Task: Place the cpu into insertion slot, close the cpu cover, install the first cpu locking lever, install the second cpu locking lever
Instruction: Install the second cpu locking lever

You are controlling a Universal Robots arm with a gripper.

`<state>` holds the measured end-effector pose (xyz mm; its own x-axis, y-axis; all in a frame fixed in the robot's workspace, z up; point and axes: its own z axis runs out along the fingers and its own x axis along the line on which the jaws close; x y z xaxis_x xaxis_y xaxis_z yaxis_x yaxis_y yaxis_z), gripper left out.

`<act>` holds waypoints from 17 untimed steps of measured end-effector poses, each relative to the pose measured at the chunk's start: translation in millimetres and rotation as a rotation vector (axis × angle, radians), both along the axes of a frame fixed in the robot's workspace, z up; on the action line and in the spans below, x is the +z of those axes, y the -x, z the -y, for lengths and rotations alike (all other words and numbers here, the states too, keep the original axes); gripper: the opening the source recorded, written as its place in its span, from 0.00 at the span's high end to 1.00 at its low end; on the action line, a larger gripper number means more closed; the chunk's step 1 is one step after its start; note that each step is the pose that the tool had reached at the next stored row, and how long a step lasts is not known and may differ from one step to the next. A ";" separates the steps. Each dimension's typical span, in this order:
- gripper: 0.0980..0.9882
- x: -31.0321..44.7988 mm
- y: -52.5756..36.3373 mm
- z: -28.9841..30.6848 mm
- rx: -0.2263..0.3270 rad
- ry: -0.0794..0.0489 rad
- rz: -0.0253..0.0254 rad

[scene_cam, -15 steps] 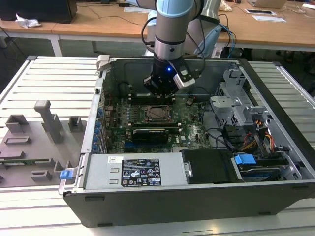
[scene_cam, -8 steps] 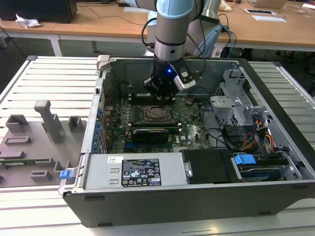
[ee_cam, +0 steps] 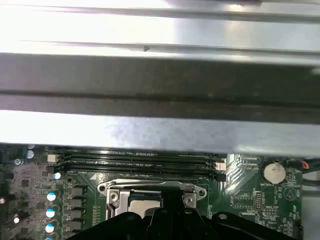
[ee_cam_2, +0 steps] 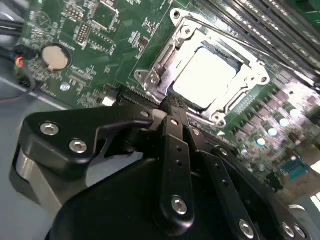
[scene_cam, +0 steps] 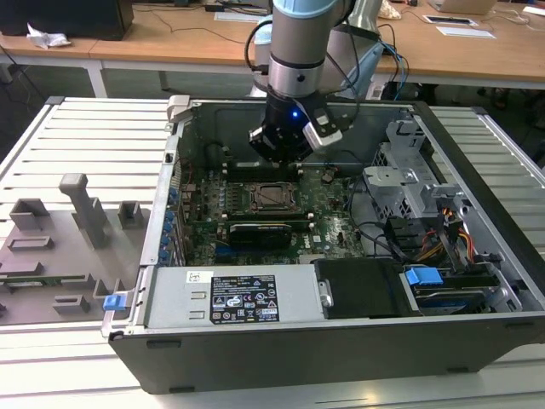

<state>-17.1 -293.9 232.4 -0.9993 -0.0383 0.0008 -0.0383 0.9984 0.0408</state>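
Note:
The cpu (ee_cam_2: 202, 75) lies in the insertion slot (scene_cam: 274, 196) on the green motherboard, its silvery top bright. The cpu cover (ee_cam_2: 165, 65) is down over it, framing the chip through its window. A thin metal lever rod (ee_cam_2: 235, 42) lies along one side of the cover. My gripper (ee_cam_2: 167, 106) is shut, its black fingertips together at the edge of the socket frame with nothing visibly between them. In the exterior view the gripper (scene_cam: 281, 158) hangs just above the far side of the socket. The first wrist view has the socket (ee_cam: 150, 192) right beyond the gripper body.
Long black memory slots (ee_cam: 135, 160) run beside the socket, under the grey case wall (ee_cam: 160, 75). A coin battery (ee_cam_2: 54, 57) sits on the board. The power supply (scene_cam: 238, 298), drive cage (scene_cam: 400, 183) and cables crowd the case. A grey fixture tray (scene_cam: 60, 247) lies at the exterior view's left.

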 end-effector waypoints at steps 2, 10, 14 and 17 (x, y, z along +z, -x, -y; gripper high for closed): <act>0.99 3.0 -0.1 2.4 0.000 0.000 0.0001; 0.99 3.0 0.0 30.2 0.000 -0.003 -0.0020; 0.99 2.8 0.0 54.1 0.000 -0.019 -0.0020; 0.99 2.6 0.0 61.6 0.000 -0.021 -0.0021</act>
